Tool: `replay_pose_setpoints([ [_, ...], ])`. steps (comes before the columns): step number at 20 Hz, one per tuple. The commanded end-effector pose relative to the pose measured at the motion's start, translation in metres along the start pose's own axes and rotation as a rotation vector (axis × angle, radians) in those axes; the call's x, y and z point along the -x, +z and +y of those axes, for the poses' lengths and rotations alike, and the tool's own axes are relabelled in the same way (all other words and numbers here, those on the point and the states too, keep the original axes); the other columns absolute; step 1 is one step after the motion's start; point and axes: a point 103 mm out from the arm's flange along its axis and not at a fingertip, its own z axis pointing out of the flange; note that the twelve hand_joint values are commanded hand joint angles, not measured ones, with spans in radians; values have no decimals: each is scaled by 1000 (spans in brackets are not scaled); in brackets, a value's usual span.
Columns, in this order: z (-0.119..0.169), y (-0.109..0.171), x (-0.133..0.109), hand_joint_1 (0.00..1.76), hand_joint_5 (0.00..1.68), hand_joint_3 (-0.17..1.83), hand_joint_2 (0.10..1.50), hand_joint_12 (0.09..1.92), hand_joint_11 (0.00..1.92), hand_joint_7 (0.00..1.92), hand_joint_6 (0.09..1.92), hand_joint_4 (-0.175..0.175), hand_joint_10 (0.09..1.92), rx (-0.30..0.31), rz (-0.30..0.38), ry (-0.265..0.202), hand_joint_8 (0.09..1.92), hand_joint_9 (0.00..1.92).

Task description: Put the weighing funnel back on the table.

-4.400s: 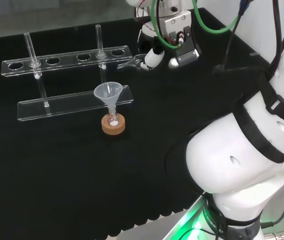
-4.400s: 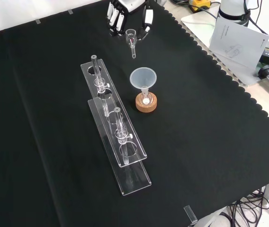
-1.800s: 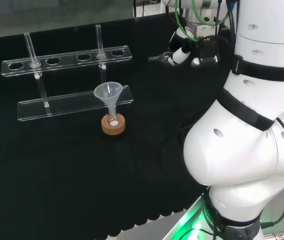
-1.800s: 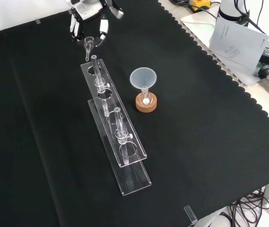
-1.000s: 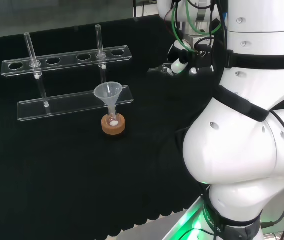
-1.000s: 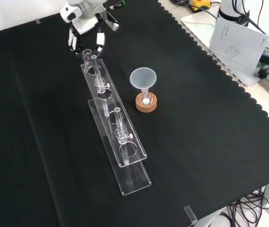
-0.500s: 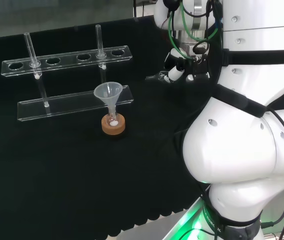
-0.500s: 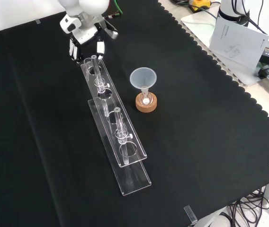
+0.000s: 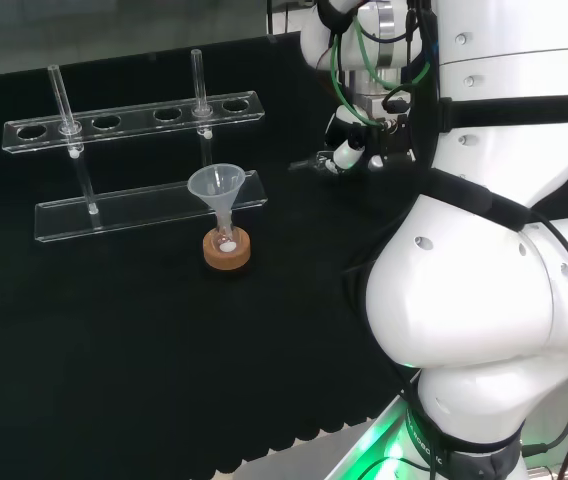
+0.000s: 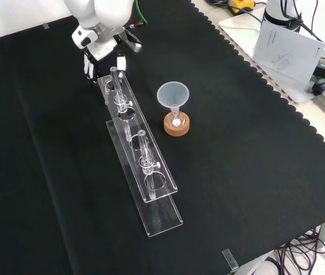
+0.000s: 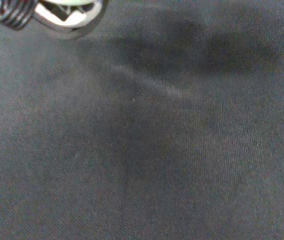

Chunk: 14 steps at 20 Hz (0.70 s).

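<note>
So in the head view the robot hand (image 9: pixel 352 150) sits upper middle of the frame, tucked right against the big white arm links (image 9: pixel 484 300), with its fingers curled. A small clear piece pokes out of them toward the left of the frame. That's the weighing funnel (image 9: pixel 307 163), pinched in the robot hand and low over the black table (image 9: pixel 114 360). Can't tell from this angle whether its tip touches the cloth.

The front view gives the look from above. There the robot hand is at the upper left of the frame, just past the far end of the clear tube rack (image 10: pixel 142 163), dark fingers (image 10: pixel 87 69) pointing down at the cloth. In this view the clear piece blends into the rack's plastic and I honestly can't pick it out.

The big funnel (image 10: pixel 173 93) stands mouth up in its little flask (image 10: pixel 175 119) on the cork ring (image 10: pixel 177 127). It's right of the rack in the front view and well apart from the robot hand. In the head view it stands in front of the rack, lower left of the robot hand.

The wrist view has the cloth up close, a blurry bit of the robot hand at the edge, and a faint pale streak I can't identify.
</note>
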Motion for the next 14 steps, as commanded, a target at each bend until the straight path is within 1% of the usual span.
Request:
replay_pose_setpoints([
  [1,1,5,4,1114,1272,571,703,944,916,747,642,175,105,-8,-13,-3,619,1202],
  [2,1,5,-1,1114,1272,571,703,944,916,747,641,175,105,-8,-20,-6,619,1202],
  [4,1,6,-2,1114,1272,570,703,944,915,746,641,175,104,-10,-25,-3,619,1201],
  [11,1,11,10,1114,1273,570,703,946,914,745,639,175,103,-16,-33,8,619,1200],
  [12,1,12,6,1114,1273,569,703,946,913,745,638,175,103,-15,-45,14,619,1200],
  [14,1,12,5,1114,1273,568,703,947,912,744,637,175,103,-14,-45,15,619,1200],
])
